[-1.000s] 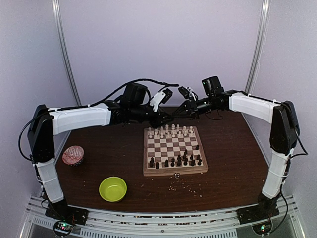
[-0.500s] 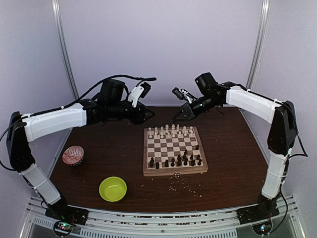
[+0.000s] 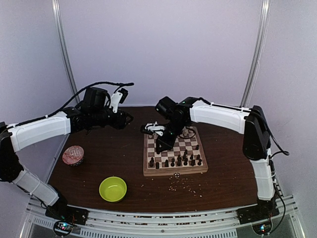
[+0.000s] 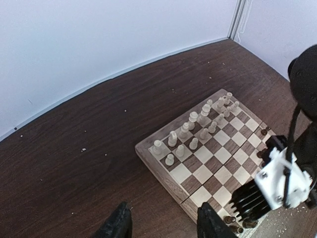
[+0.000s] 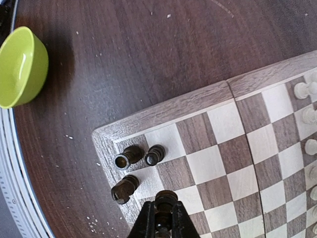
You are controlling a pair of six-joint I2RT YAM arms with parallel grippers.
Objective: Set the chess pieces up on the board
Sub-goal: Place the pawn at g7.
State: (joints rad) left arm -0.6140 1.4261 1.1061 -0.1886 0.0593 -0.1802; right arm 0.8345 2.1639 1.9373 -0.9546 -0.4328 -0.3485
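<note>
- Since a moment ago the right arm (image 3: 218, 115) has swung in from the far side and dropped over the near-left part of the board (image 3: 174, 171). The left arm (image 3: 39, 130) has drawn back leftward and its fingers have come apart.
- Nearest me, pale crumbs (image 3: 181, 184) lie scattered on the bench (image 3: 124, 153) just in front of the board, too many and too small to count.
- One lime-green bowl (image 3: 113, 189) sits near-left and one small pink patterned cup (image 3: 73, 155) further left. Both are well apart from the board and seem to play no part in the job.
- Over the near-left corner squares, the right pincer (image 5: 165, 210) is pressed together on one dark chess piece (image 5: 166, 197), held low, I'd guess to stand it among its own ranks.
- Three dark pieces (image 5: 128, 156) sit just beside it in that corner. The rest of the dark set runs along the near side, too tiny from above to count.
- Across the far side the pale pieces (image 4: 193, 119) stand in two rows, roughly fourteen by my count, though the furthest bunch together.
- Out past the far-left corner the left pincer (image 4: 163, 224) hangs spread and empty, likely kept clear to give the other arm room.
</note>
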